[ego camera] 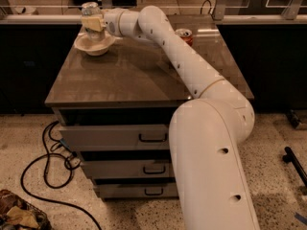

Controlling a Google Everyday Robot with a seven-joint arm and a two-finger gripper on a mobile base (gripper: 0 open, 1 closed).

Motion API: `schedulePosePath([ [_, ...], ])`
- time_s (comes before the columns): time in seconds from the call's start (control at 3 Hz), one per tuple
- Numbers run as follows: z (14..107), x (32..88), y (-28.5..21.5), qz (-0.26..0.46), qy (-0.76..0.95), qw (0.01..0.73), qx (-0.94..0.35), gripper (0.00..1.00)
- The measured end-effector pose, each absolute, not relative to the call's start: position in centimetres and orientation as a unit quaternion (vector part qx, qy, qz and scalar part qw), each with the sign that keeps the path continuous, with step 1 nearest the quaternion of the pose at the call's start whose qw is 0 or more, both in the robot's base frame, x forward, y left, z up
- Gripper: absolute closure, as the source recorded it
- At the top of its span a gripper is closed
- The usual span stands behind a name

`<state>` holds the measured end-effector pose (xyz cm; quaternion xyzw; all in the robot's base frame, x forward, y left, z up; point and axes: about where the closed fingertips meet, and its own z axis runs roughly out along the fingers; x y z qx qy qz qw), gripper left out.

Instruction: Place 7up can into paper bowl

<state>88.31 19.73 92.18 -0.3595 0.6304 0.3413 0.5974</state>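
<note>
pincer (92, 24) — closed around 7up can (90, 8) | just above paper bowl (96, 50) | table (124, 78) — far-left corner

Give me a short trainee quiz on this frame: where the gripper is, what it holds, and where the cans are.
1. Where is the gripper?
A. over the paper bowl, at the far left corner of the cabinet top
B. at the near right corner
C. at a drawer handle
2. True or false: the red Coca-Cola can stands on the cabinet top, outside the paper bowl.
3. Fill in: the gripper is closed on the ____.

Key: 1 A. 2 true. 3 7up can; whether it touches the paper bowl cannot be told.
</note>
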Motion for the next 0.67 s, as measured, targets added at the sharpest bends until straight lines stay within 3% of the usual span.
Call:
schedulePosePath([
  [0.67, 90.86, 87.49, 19.00, 0.342, 0.644, 0.587, -0.351, 1.00],
])
